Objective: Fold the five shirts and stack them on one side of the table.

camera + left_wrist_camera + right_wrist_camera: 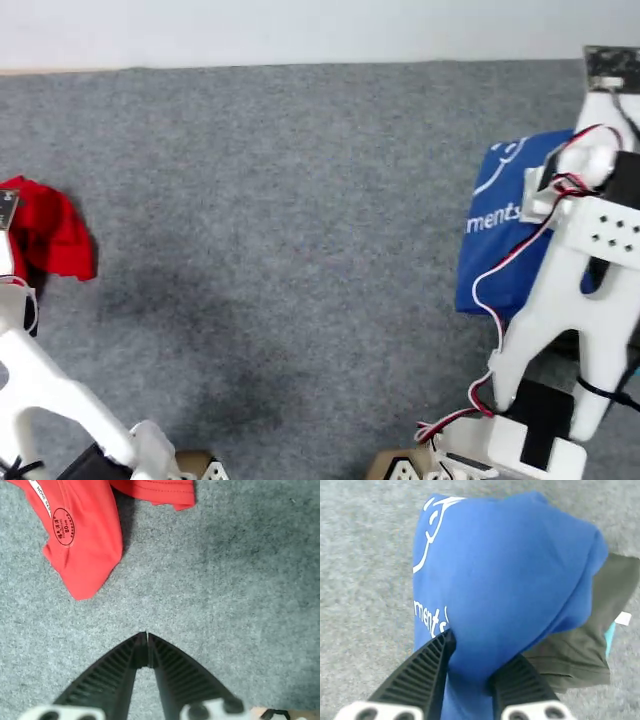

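Expect soft, light cloth that sags and slips on itself, so take it by a hem or folded edge. Your right hand [482, 652] is clamped on a bunched fold of the blue shirt [510, 580], white-printed, lying over a dark shirt [580, 650] at the right edge of the surface [300, 200]. Your left hand [148, 636] is closed on nothing, near the crumpled red shirt [85, 545] at the left edge.

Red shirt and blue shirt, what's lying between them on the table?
Nothing: in the high view, bare grey table cover runs from the red shirt to the blue shirt.
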### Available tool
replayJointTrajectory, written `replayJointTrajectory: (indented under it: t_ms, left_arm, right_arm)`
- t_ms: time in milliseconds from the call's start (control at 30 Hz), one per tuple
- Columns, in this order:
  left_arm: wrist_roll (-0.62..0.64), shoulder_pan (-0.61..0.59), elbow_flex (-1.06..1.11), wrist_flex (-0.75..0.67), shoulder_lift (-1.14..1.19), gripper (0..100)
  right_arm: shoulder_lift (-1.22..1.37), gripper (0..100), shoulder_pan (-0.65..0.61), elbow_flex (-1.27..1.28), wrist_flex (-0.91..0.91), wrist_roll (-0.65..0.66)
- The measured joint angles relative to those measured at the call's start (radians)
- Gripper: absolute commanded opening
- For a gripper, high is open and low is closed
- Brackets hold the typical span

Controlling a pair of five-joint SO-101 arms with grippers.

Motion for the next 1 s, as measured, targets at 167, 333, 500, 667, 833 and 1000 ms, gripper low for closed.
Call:
replayJointTrajectory:
  t_ms: [167,333,500,667,833,1000]
  left_arm:
    - [0.0,0.0,0.0,0.0,0.0,1]
    - [0.0,0.0,0.0,0.0,0.0,1]
    - [0.0,0.0,0.0,0.0,0.0,1]
    - [0.0,0.0,0.0,0.0,0.0,1]
    - [0.0,0.0,0.0,0.0,0.0,1]
    - [0.0,0.0,0.0,0.0,0.0,1]
  right_arm:
    - [0.0,0.9,0.055,0.0,0.0,0.012]
    - [0.009,0.9,0.107,0.0,0.0,0.02]
    - [0.118,0.9,0.175,0.0,-0.015,0.043]
    - [0.269,0.9,0.244,0.0,-0.12,0.078]
    - [0.393,0.9,0.285,0.0,-0.241,0.097]
    - [0.462,0.9,0.313,0.0,-0.324,0.146]
